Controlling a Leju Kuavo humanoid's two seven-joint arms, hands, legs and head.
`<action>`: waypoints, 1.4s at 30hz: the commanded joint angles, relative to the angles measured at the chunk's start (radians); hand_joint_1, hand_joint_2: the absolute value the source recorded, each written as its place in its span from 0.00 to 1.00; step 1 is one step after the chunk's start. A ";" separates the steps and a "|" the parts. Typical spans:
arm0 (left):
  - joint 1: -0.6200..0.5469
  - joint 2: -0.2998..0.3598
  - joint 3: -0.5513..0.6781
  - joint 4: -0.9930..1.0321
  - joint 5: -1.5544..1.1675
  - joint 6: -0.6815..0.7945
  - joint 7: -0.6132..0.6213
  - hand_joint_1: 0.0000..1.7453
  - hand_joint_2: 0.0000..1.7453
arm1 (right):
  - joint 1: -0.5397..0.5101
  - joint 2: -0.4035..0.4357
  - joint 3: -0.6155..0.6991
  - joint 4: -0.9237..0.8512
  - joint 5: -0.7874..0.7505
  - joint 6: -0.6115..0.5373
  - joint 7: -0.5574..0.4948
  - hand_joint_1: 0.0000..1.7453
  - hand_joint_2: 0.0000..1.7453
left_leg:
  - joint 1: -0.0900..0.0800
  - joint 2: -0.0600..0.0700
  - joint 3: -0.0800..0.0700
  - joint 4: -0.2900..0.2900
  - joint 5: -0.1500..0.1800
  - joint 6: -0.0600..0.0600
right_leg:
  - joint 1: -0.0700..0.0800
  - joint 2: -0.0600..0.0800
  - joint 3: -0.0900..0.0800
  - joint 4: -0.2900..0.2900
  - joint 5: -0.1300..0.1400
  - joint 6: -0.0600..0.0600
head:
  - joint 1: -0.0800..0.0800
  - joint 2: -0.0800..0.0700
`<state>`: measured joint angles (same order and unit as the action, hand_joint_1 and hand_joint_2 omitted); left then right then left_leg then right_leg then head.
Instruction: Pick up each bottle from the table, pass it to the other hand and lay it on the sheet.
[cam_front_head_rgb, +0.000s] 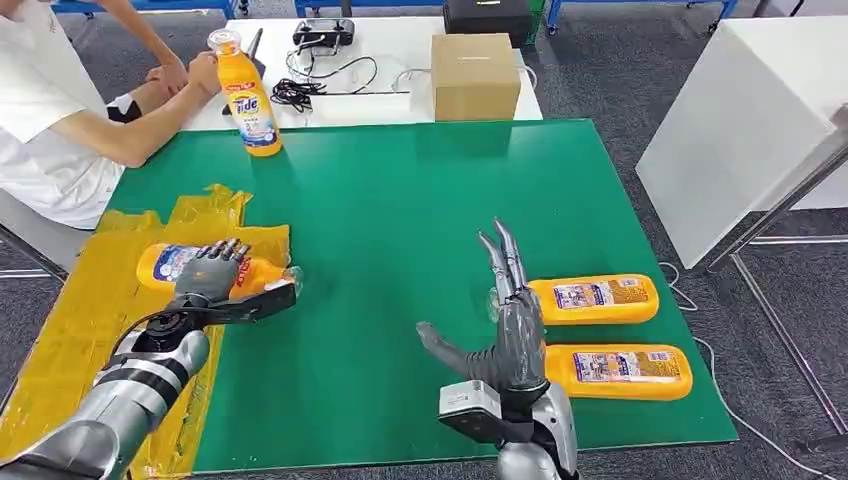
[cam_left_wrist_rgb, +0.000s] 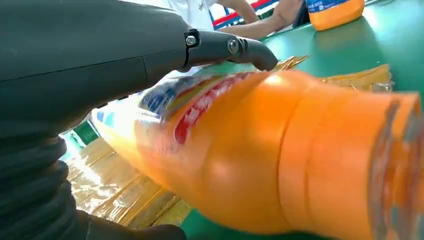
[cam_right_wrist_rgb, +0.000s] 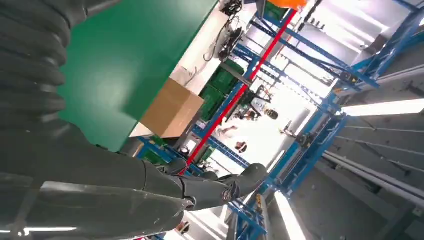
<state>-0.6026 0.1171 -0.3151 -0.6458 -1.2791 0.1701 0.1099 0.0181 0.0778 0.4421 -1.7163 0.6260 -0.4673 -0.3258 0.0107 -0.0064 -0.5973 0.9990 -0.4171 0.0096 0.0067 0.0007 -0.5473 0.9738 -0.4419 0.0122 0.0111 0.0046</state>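
Table: we are viewing the green table (cam_front_head_rgb: 420, 230), its yellow sheet (cam_front_head_rgb: 90, 300) awaiting bottles.
Left robot hand (cam_front_head_rgb: 208, 272): releasing the orange bottle (cam_front_head_rgb: 165, 265) on the sheet.
Right robot hand (cam_front_head_rgb: 508, 320): released, fingers spread, freed for the next pick.

Cardboard box (cam_front_head_rgb: 475, 76) on white table (cam_front_head_rgb: 400, 105) beside black cables (cam_front_head_rgb: 300, 92); seated person (cam_front_head_rgb: 60, 110) at far-left corner.

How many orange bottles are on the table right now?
4. One bottle lying on the yellow sheet by the left hand, two bottles lying at the right, one upright held by a person.
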 joint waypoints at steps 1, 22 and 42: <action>0.019 -0.029 0.050 0.060 0.023 0.060 -0.005 0.00 1.00 | -0.030 -0.006 -0.020 0.065 0.005 0.005 0.015 0.00 1.00 | 0.000 0.001 0.004 -0.002 0.000 0.000 | 0.000 0.001 0.003 -0.002 0.000 0.001 | 0.000 0.000; 0.566 -0.102 0.174 -0.983 0.979 -0.117 -0.633 0.00 1.00 | 0.006 -0.154 -0.139 0.044 0.283 0.006 0.156 0.00 1.00 | -0.002 0.005 -0.001 0.000 -0.005 0.002 | -0.001 0.003 -0.002 -0.002 -0.002 0.002 | 0.000 0.000; 0.598 -0.219 0.203 -1.024 1.202 -0.014 -0.677 0.00 1.00 | -0.130 -0.504 -0.199 0.309 0.346 0.410 0.222 0.00 1.00 | -0.003 -0.002 -0.004 0.000 -0.003 0.004 | -0.002 -0.003 -0.003 -0.003 -0.001 0.002 | 0.000 0.000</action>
<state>0.0059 -0.0545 -0.1373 -1.6911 -0.1603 0.1354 -0.5760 -0.0417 -0.3291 0.2869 -1.6202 0.9950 -0.0932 -0.0686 0.0082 -0.0085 -0.6055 0.9999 -0.4187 0.0126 0.0048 -0.0011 -0.5550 0.9731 -0.4421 0.0130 0.0111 0.0046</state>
